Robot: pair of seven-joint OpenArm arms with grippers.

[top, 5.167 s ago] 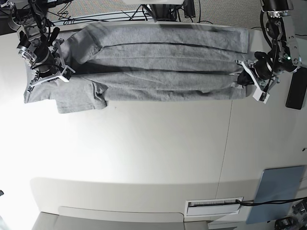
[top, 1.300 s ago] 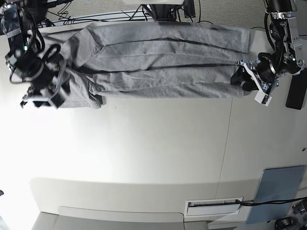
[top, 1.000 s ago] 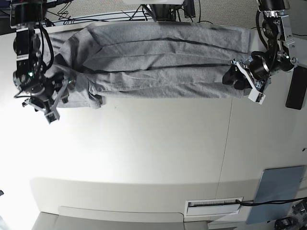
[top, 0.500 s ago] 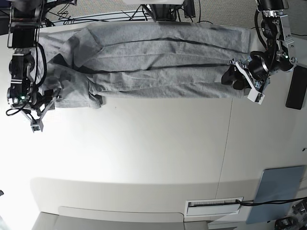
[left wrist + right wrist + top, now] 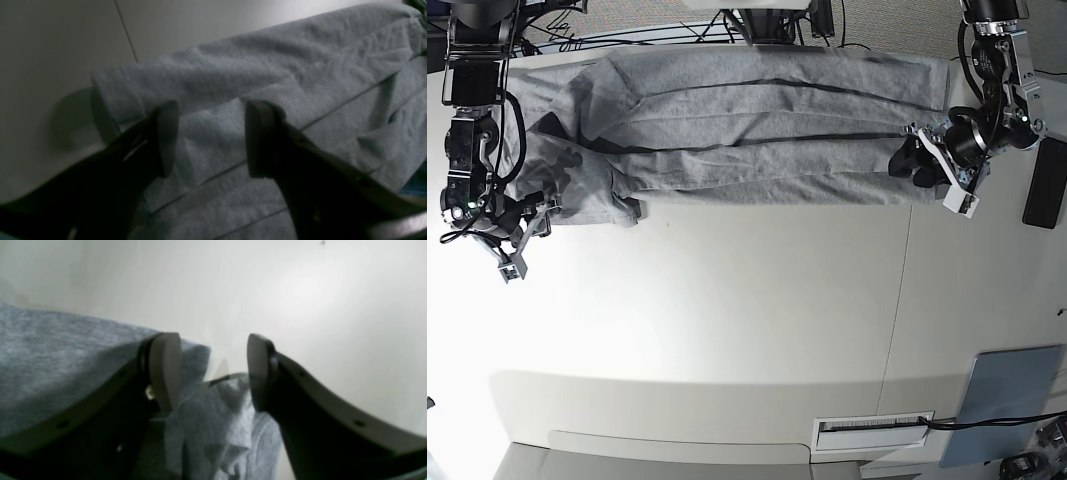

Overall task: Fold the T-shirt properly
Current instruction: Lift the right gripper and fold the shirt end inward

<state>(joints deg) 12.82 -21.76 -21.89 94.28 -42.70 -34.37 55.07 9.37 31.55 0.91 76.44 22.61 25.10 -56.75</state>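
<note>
T-shirt [image 5: 757,125]: heather-grey knit, soft matte cotton w/ fine fleck. Laid out as long horizontal band across far edge of table [image 5: 727,320], folded lengthwise into several overlapping layers; dark crease lines run left-right. Sleeve end bunched and rumpled at left, hem end squarer at right. No lettering visible on exposed side.

Left wrist view: T-shirt [image 5: 267,76] shows rolled, rounded fold edge, pebbly weave; flat layered panels below w/ thin shadowed seams.

Right wrist view: T-shirt [image 5: 66,350] sleeve fabric crumpled into small peaks and folds near finger bases.

Left gripper [image 5: 932,175]: at right of base view, over hem end of shirt. Jaws spread wide, nothing pinched between them. Wrist view: gripper [image 5: 210,136] w/ two dark, flat, rounded-tip fingers [image 5: 165,133], smooth plastic look, cloth visible in gap behind.

Right gripper [image 5: 517,240]: at left of base view, just off near-left corner of sleeve. Jaws wide apart, holding nothing. Wrist view: gripper [image 5: 213,370], pale grey smooth pads [image 5: 165,366] on black curved arms w/ small holes.

Table: smooth off-white, glossy glare patch left-centre, thin seam line right. Dark rectangular slab [image 5: 1044,185] at far right edge. Blue-grey flat panel [image 5: 1012,400] near right corner.
</note>
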